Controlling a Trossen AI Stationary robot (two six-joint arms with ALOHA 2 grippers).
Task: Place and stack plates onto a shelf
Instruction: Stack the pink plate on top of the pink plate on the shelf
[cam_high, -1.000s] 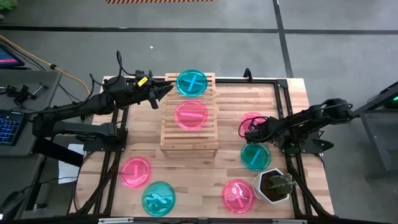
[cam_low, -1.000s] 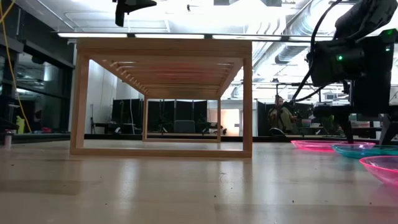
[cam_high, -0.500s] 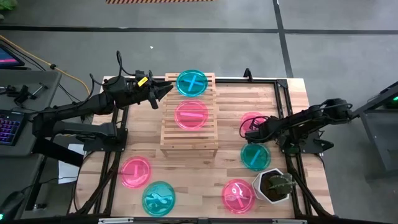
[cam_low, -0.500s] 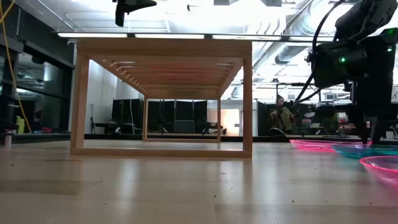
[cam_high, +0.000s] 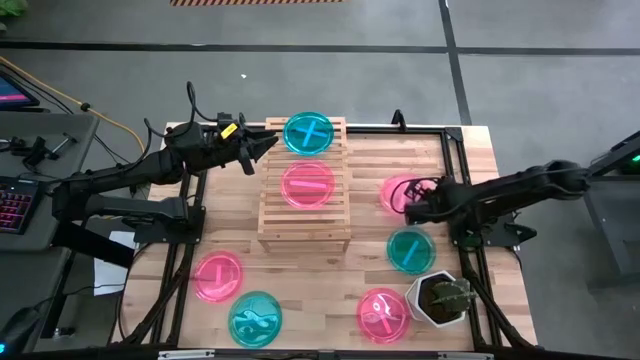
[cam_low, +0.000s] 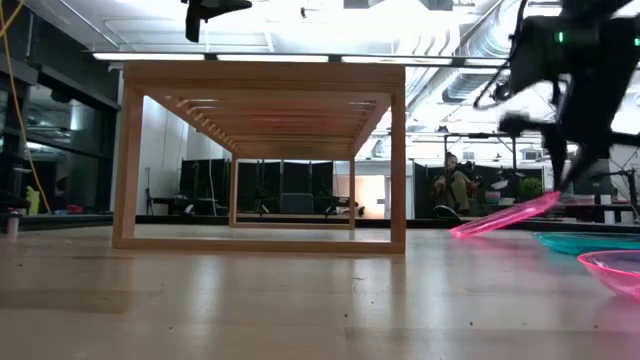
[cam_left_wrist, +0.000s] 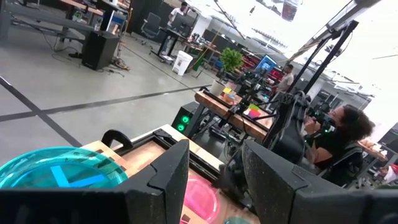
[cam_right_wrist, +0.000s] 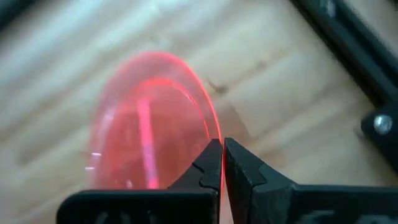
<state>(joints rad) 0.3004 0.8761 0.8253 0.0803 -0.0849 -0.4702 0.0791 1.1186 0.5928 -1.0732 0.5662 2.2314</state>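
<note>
Right end effector (cam_right_wrist: 221, 163) is pinched on the rim of a pink plate (cam_high: 399, 193); fingers nearly closed with only the thin rim between them. The plate hangs tilted in the low view, right edge raised and left edge almost on the bench (cam_high: 330, 290); I can't tell if it still touches.

Risks, as I judge them:
- Thin-edge grip on a slick translucent rim, so the plate could pivot or slip out if swung fast.
- A dragging low edge could catch the bench and twist the plate loose.
- A teal plate (cam_high: 409, 250) lies just beside it on the bench, with another pink plate (cam_high: 382, 314) and a white plant pot (cam_high: 440, 298) nearer the front edge. A low sweep could knock the teal one.

Room: the shelf (cam_high: 305, 225) stands mid-bench, its slat top well above the bench, so the plate needs a clear lift before crossing the shelf's edge. A pink plate (cam_high: 307, 185) sits mid-top and a teal plate (cam_high: 309, 133) at the far end; the near end of the slats is bare, or it can stack on the pink one.

Left end effector (cam_high: 265, 146) hovers just beside the far-left corner of the shelf, fingers parted and empty; keep the approach on the right side.
</note>
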